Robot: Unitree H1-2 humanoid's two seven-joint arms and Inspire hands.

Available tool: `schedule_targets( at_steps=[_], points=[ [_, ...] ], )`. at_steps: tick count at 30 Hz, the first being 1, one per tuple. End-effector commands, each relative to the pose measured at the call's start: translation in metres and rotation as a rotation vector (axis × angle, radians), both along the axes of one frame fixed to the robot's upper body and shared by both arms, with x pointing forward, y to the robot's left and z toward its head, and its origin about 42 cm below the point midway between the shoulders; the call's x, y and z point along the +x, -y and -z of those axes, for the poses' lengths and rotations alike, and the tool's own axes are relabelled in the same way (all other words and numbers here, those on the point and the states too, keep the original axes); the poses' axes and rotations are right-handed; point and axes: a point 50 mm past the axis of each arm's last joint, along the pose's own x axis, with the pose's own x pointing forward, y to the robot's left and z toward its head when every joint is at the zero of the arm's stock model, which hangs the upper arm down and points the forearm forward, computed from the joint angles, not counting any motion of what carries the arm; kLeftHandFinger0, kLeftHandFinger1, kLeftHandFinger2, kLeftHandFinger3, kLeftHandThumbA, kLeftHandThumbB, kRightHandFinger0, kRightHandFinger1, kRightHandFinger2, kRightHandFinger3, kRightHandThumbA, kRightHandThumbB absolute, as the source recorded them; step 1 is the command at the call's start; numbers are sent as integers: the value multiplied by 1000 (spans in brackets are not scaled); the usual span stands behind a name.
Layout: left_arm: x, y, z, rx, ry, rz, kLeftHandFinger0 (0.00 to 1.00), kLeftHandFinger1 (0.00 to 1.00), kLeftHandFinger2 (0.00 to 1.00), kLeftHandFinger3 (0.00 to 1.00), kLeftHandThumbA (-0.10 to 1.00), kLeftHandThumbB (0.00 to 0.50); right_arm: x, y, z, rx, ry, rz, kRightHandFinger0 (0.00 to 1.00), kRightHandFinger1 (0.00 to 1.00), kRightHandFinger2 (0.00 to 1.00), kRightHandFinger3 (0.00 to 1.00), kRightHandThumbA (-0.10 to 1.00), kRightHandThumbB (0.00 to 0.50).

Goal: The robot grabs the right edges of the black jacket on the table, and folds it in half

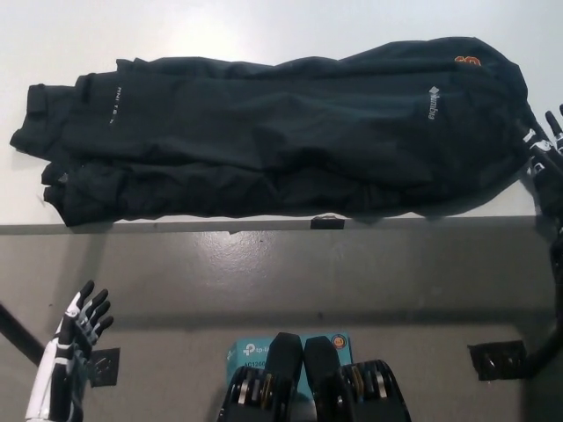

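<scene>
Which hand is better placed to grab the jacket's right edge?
The right hand: it is up at the table beside the black jacket's right end. The left hand hangs low, off the table.

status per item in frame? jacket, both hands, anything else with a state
black jacket: lying spread lengthwise on the table, wrinkled, not yet folded in half.
right hand: at the jacket's right edge, fingers apart, holding nothing.
left hand: low at the robot's left, off the table, open, resting.
table: white, jacket on it, front edge bare.
</scene>
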Motion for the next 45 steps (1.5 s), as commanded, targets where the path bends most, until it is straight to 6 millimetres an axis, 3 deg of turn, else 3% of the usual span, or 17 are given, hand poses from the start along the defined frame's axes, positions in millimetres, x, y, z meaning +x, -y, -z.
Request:
schedule_targets(
  at_steps=[1, 20, 23, 27, 29, 32, 37, 45],
  points=[
    [-2, -4, -10, 6, 65, 13, 1000, 1000, 1000, 1000, 1000, 129, 18, 11, -44, -85, 132, 28, 1000, 1000, 1000, 1000, 1000, 304],
    [-5, -7, -10, 10, 57, 18, 1000, 1000, 1000, 1000, 1000, 143, 27, -2, -31, -52, 93, -2, 1000, 1000, 1000, 1000, 1000, 305],
    [-5, -7, -9, 0, 59, 16, 1000, 1000, 1000, 1000, 1000, 156, 29, -11, -28, -17, 76, -22, 1000, 1000, 1000, 1000, 1000, 351],
    [-6, -7, -9, 7, 57, 17, 1000, 1000, 1000, 1000, 1000, 165, 29, -17, -20, 19, 53, -75, 1000, 1000, 1000, 1000, 1000, 340],
    [-6, -5, -8, 1, 52, 22, 1000, 1000, 1000, 1000, 1000, 180, 28, -21, -16, 84, 50, -89, 1000, 1000, 1000, 1000, 1000, 329],
    [-9, -5, -7, -6, 38, 22, 1000, 1000, 1000, 1000, 1000, 195, 30, -35, -13, 370, 50, -180, 1000, 1000, 1000, 1000, 1000, 352],
    [-6, -4, -6, -16, 40, 28, 1000, 1000, 1000, 1000, 1000, 220, 31, -50, -13, 597, 75, -267, 1000, 1000, 1000, 1000, 1000, 365],
    [-9, -7, -4, -13, 33, 28, 1000, 1000, 1000, 1000, 1000, 244, 34, -71, -14, 703, 47, -312, 1000, 1000, 1000, 1000, 1000, 390]
  ],
)
